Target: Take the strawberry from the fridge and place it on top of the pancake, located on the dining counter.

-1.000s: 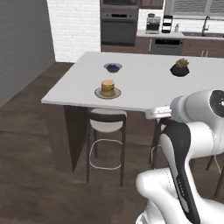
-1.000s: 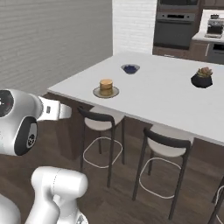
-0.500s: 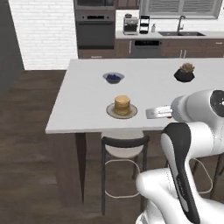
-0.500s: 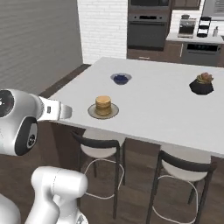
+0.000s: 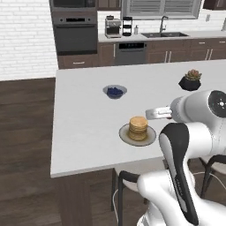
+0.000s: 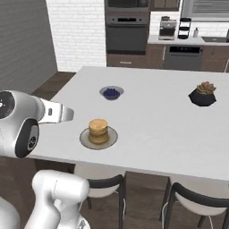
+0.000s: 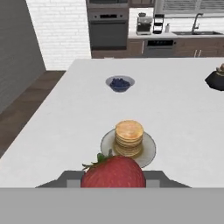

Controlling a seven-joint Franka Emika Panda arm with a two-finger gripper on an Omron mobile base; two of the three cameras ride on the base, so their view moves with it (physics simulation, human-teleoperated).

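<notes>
A red strawberry [image 7: 113, 171] with green leaves sits low in the hand view, and my gripper [image 7: 113, 178] is shut on it. Ahead of it, a short stack of golden pancakes [image 7: 129, 138] rests on a round grey plate [image 7: 148, 154] near the front edge of the white dining counter [image 7: 175, 109]. In the left base view my hand [image 5: 152, 114] hovers just right of the pancake [image 5: 138, 127], above the counter [image 5: 84, 132]. In the right base view the hand [image 6: 67, 115] hangs left of the pancake [image 6: 98, 129], by the counter's [image 6: 156, 129] near edge.
A small bowl of blue berries [image 5: 114, 92] [image 7: 120, 83] stands behind the pancake. A succulent in a black pot [image 5: 190, 80] [image 6: 205, 94] is at the far right. Stools [image 6: 197, 201] tuck under the counter's near edge. An oven wall and brown cabinets lie beyond.
The whole picture has shifted: the base has driven up to the dining counter, so the pancake and bowl appear nearer and more central. The arm keeps its pose with the strawberry.
</notes>
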